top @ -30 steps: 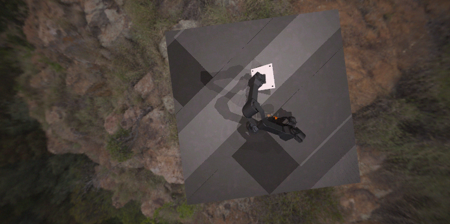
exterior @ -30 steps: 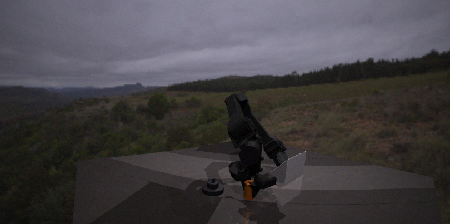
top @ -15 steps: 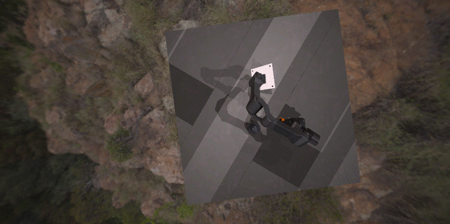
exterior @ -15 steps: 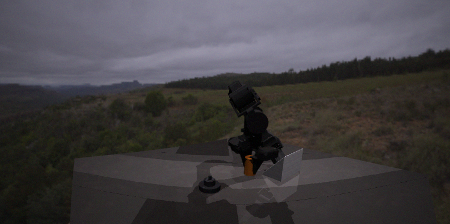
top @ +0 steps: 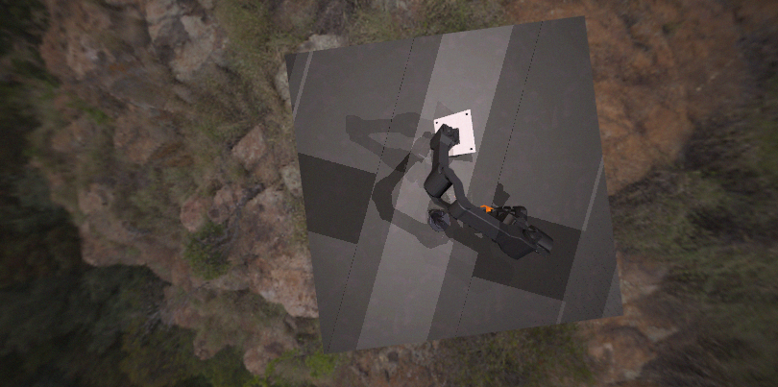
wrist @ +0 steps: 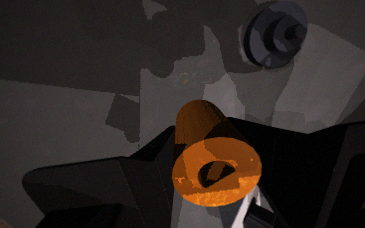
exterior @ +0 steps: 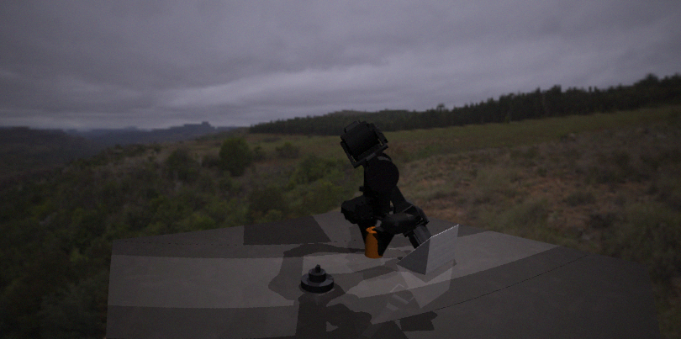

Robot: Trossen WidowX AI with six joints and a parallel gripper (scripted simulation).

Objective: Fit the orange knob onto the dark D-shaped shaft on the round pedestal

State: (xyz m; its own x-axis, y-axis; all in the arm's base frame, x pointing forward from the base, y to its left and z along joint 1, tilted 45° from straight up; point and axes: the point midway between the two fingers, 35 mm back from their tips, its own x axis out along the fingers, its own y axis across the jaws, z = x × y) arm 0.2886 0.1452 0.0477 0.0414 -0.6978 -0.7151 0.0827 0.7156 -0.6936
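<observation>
- Tool: fingers partly open, clamped on the orange knob.
- Knob: raised above the desk, well off the round pedestal.
- Dark shaft: upright atop the pedestal, uncovered.

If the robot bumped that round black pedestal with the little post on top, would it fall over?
Probably not: the round black pedestal looks wide at the bottom and low, so a bump might slide it instead. It likely wouldn't roll either, since it sits flat on its broad base. It looks stiff, with crisp round steps, so I doubt it would bend.
</observation>
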